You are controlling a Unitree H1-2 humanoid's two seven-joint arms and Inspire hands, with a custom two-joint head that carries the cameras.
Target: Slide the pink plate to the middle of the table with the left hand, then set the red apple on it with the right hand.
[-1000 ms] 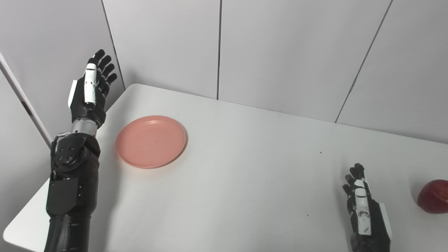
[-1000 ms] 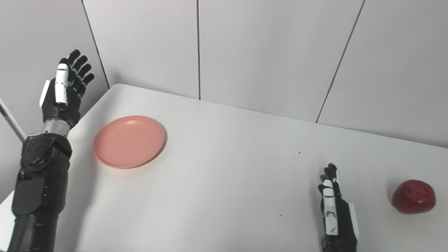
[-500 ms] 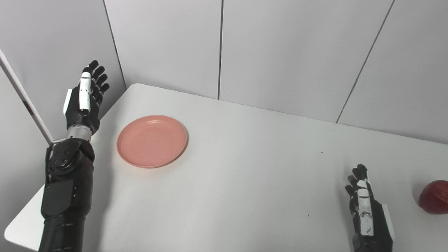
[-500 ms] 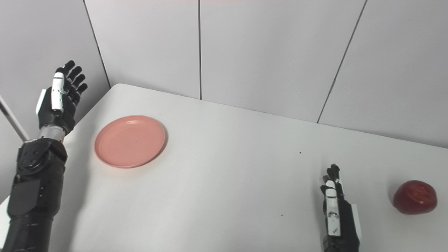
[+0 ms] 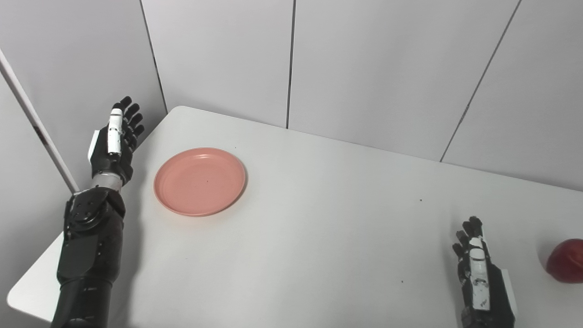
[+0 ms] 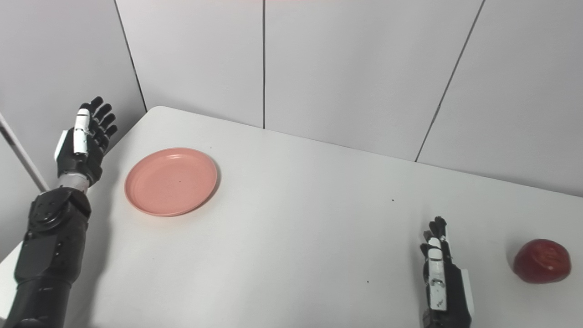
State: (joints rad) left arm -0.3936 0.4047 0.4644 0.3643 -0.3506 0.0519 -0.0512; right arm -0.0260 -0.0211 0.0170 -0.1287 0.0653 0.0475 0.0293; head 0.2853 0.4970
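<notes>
Pale grey wall panels (image 5: 373,68), split by thin dark vertical seams, are seen behind a smooth white worktop (image 5: 319,237) with a rounded far-left corner. On the worktop's left part, near that corner, the pink plate (image 5: 200,181) is laid flat: a round, shallow, matte dish with a low raised rim and nothing on it. The red apple (image 6: 542,261) is set at the far right of the worktop, well apart from the plate; its skin is dark red and glossy, with a slightly dimpled top. The left hand (image 5: 115,141), black-shelled with a white strip along one finger, is held upright just beside the worktop's left edge, near the plate but not touching it; its fingers are spread apart and nothing is held. The right hand (image 6: 442,280), of the same black and white build, is stretched out low over the worktop near its front edge, left of the apple and clear of it, fingers extended and empty.
</notes>
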